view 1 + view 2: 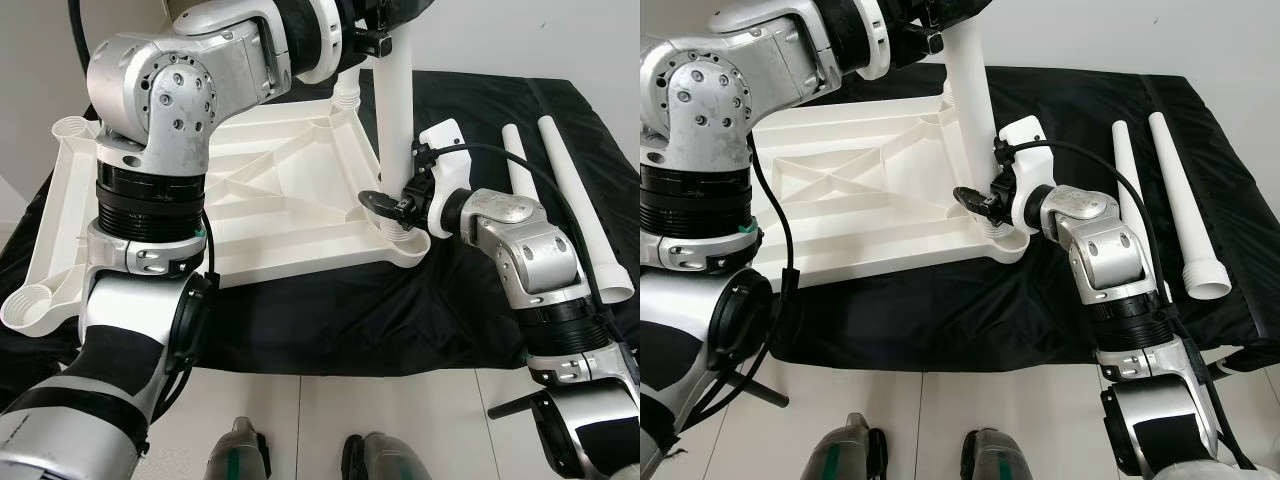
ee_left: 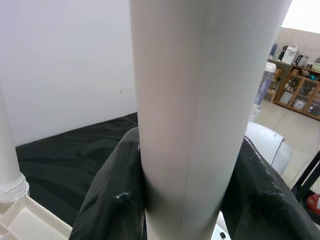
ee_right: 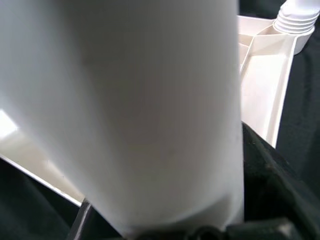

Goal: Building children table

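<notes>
— What have you got hold of?

— A tall white plastic table leg (image 1: 395, 110), a smooth tapering tube. It stands upright in the near right corner socket of the white ribbed plastic tabletop (image 1: 270, 190), which lies upside down on the black cloth (image 1: 330, 310). My left gripper (image 1: 372, 42) is clamped round the leg's upper part, my right gripper (image 1: 395, 207) round its foot, just above the socket.

— How will it handle?

— Light and stiff, I'd judge, but glossy, so it may slip or twist under the pads. Holding high and low at once seems best for pressing it straight down.

— Anything else about?

— Another leg (image 1: 347, 95) already stands in the far corner. Two loose white legs (image 1: 565, 200) lie side by side on the cloth to my right, their threaded ends nearest me.
</notes>
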You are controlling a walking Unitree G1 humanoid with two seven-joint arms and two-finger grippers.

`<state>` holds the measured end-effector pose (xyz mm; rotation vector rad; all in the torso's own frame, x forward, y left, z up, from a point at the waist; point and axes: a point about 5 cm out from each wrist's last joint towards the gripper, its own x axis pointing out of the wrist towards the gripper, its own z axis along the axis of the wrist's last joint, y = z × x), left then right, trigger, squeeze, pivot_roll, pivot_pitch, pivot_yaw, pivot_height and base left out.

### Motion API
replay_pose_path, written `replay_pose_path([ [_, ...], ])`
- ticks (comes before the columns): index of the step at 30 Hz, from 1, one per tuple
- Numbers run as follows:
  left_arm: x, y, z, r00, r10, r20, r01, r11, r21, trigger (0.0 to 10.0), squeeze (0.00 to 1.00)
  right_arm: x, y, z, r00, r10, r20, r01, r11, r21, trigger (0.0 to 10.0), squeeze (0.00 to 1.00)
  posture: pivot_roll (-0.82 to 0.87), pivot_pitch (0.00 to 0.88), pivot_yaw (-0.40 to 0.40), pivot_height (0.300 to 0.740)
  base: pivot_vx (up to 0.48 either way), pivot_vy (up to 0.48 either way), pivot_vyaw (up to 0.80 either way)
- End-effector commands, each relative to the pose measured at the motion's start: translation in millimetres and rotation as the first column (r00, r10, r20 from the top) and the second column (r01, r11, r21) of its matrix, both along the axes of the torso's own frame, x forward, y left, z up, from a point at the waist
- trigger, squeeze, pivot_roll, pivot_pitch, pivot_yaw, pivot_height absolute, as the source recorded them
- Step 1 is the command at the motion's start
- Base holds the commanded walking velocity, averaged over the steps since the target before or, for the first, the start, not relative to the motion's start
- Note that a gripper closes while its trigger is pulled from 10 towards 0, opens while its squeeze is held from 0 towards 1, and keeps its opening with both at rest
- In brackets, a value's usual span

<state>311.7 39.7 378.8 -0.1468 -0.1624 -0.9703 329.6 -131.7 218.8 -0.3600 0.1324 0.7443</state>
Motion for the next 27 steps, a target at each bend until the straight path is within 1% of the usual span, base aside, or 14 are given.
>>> replay_pose_path([
  [1, -8.5, -3.6, 10, 0.989, -0.122, 0.080, 0.121, 0.993, 0.017, 10.0, 0.00, -3.3, 1.2, 0, 1.000, 0.029, 0.004, -0.029, 1.000, -0.001, 0.0, 0.00, -0.13, 0.019, 0.026, 0.740, 0.000, 0.000, 0.00],
  [2, -8.4, -3.4, 10, 0.990, -0.121, 0.078, 0.120, 0.993, 0.015, 10.0, 0.27, -3.2, 1.6, 2, 0.999, 0.027, 0.024, -0.027, 1.000, -0.001, 6.8, 0.00, -0.13, 0.019, 0.026, 0.740, 0.000, 0.000, 0.00],
  [3, -8.4, -3.4, 10, 0.990, -0.121, 0.078, 0.120, 0.993, 0.015, 10.0, 0.27, -3.2, 1.6, 2, 0.999, 0.027, 0.024, -0.027, 1.000, -0.001, 6.8, 0.00, -0.13, 0.019, 0.026, 0.740, 0.000, 0.000, 0.00],
  [4, -8.8, -4.4, 11, 0.988, -0.134, 0.075, 0.133, 0.991, 0.005, 10.0, 1.00, -2.6, 2.3, 5, 0.999, 0.021, 0.046, -0.022, 0.999, 0.028, 10.0, 0.00, -0.13, 0.020, 0.029, 0.740, 0.000, 0.000, 0.00],
  [8, -9.9, -4.9, 14, 0.986, -0.138, 0.091, 0.138, 0.990, 0.004, 10.0, 1.00, -0.6, 1.9, 9, 0.999, -0.008, 0.050, 0.004, 0.997, 0.073, 10.0, 0.00, -0.13, 0.020, 0.031, 0.740, 0.000, 0.000, 0.00],
  [11, -10.5, -4.9, 15, 0.985, -0.137, 0.103, 0.137, 0.990, 0.006, 10.0, 1.00, 0.4, 1.5, 9, 0.999, -0.021, 0.048, 0.017, 0.996, 0.084, 10.0, 0.00, -0.13, 0.020, 0.033, 0.740, 0.000, 0.000, 0.00],
  [15, -12.9, -7.5, 14, 0.983, -0.161, 0.092, 0.161, 0.987, 0.010, 10.0, 1.00, 3.7, -0.6, 11, 0.997, -0.067, 0.044, 0.060, 0.989, 0.135, 10.0, 0.00, -0.13, 0.022, 0.033, 0.740, 0.000, 0.000, 0.00],
  [18, -13.3, -8.1, 14, 0.983, -0.162, 0.091, 0.162, 0.987, 0.006, 10.0, 1.00, 4.8, -1.7, 12, 0.996, -0.084, 0.044, 0.076, 0.986, 0.150, 10.0, 0.00, -0.13, 0.022, 0.033, 0.740, 0.000, 0.000, 0.00],
  [19, -13.3, -7.9, 14, 0.983, -0.157, 0.093, 0.157, 0.988, 0.011, 10.0, 1.00, 6.3, -3.4, 13, 0.993, -0.108, 0.043, 0.099, 0.979, 0.177, 10.0, 0.00, -0.13, 0.022, 0.034, 0.740, 0.000, 0.000, 0.00],
  [20, -12.0, -6.5, 13, 0.987, -0.140, 0.084, 0.140, 0.990, 0.005, 10.0, 0.00, 8.6, -6.2, 15, 0.989, -0.146, 0.037, 0.135, 0.966, 0.221, 10.0, 0.00, -0.13, 0.021, 0.034, 0.740, 0.000, 0.000, 0.00],
  [23, -12.0, -6.5, 13, 0.987, -0.140, 0.084, 0.140, 0.990, 0.005, 10.0, 0.00, 8.6, -6.2, 15, 0.989, -0.146, 0.037, 0.135, 0.966, 0.221, 10.0, 0.00, -0.13, 0.021, 0.034, 0.740, 0.000, 0.000, 0.00],
  [25, -9.2, -4.4, 12, 0.990, -0.124, 0.073, 0.124, 0.992, -0.002, 10.0, 0.00, 13.1, -13.1, 16, 0.974, -0.223, 0.023, 0.207, 0.935, 0.287, 10.0, 0.00, -0.13, 0.020, 0.035, 0.740, 0.000, 0.000, 0.00],
  [26, -9.2, -4.4, 12, 0.990, -0.124, 0.073, 0.124, 0.992, -0.002, 10.0, 0.00, 13.1, -13.1, 16, 0.974, -0.223, 0.023, 0.207, 0.935, 0.287, 10.0, 0.00, -0.13, 0.020, 0.035, 0.740, 0.000, 0.000, 0.00],
  [27, -7.8, -3.6, 12, 0.991, -0.119, 0.067, 0.120, 0.993, -0.009, 10.0, 0.00, 15.3, -17.5, 16, 0.964, -0.264, 0.019, 0.246, 0.919, 0.307, 10.0, 0.00, -0.13, 0.019, 0.035, 0.740, 0.000, 0.000, 0.00],
])
